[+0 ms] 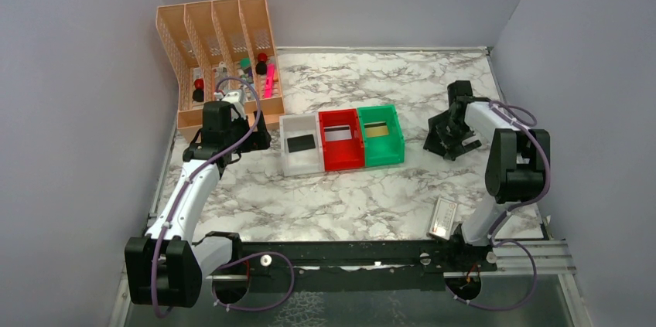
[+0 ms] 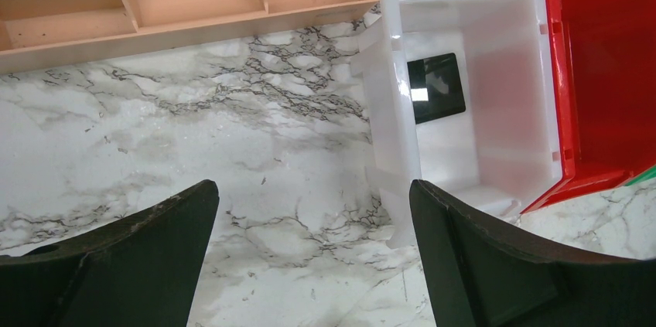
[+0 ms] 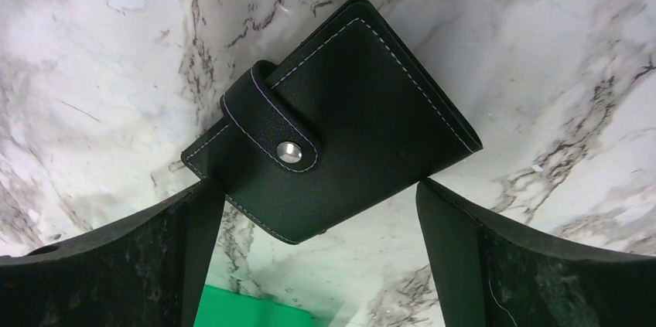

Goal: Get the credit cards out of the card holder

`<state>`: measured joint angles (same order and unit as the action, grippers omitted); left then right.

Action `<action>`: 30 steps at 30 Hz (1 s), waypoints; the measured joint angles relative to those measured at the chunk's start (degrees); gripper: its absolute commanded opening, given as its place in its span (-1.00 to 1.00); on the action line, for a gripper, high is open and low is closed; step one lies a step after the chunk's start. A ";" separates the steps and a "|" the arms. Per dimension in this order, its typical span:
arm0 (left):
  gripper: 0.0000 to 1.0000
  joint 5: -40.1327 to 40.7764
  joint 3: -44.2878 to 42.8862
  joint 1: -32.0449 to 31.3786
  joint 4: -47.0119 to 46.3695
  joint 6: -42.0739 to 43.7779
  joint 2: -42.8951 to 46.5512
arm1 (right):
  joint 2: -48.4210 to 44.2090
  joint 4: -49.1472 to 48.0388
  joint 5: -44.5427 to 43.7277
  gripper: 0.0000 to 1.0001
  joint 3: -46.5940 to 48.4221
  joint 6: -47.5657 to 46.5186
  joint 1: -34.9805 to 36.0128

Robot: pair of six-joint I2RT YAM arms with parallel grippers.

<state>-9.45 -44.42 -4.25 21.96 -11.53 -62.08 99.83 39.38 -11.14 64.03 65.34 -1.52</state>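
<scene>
The card holder (image 3: 340,118) is a black stitched wallet, folded shut with its strap snapped by a silver stud, lying flat on the marble. My right gripper (image 3: 313,211) hovers over its near edge, open, with nothing between the fingers. From above, that gripper (image 1: 447,140) covers the holder. Credit cards lie in three bins: a black one (image 1: 300,142) in the white bin (image 1: 298,165), a whitish one (image 1: 338,134) in the red bin, and a gold one (image 1: 377,129) in the green bin. My left gripper (image 2: 313,195) stands open over bare marble beside the white bin (image 2: 394,134), where the black card (image 2: 437,87) shows.
A peach slotted organizer (image 1: 216,56) with markers stands at the back left, close behind my left arm. A small whitish case (image 1: 443,217) with a red mark lies near the right arm's base. Grey walls close in the table on three sides.
</scene>
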 measured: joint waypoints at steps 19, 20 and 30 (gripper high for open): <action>0.95 0.02 0.00 0.00 0.02 0.02 -0.37 | 2.23 -0.28 0.87 0.99 1.14 4.46 -0.96; 0.95 0.00 0.00 0.00 0.00 0.02 -0.37 | 1.38 -1.16 0.31 0.99 0.07 3.65 -0.96; 0.95 0.00 0.00 0.00 0.00 0.02 -0.37 | -3.72 -1.36 -5.33 0.99 -2.73 -4.15 -4.50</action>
<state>-9.45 -44.42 -4.25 21.96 -11.51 -62.46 96.12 38.02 -16.47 61.30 61.19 -6.02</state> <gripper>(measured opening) 0.975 0.993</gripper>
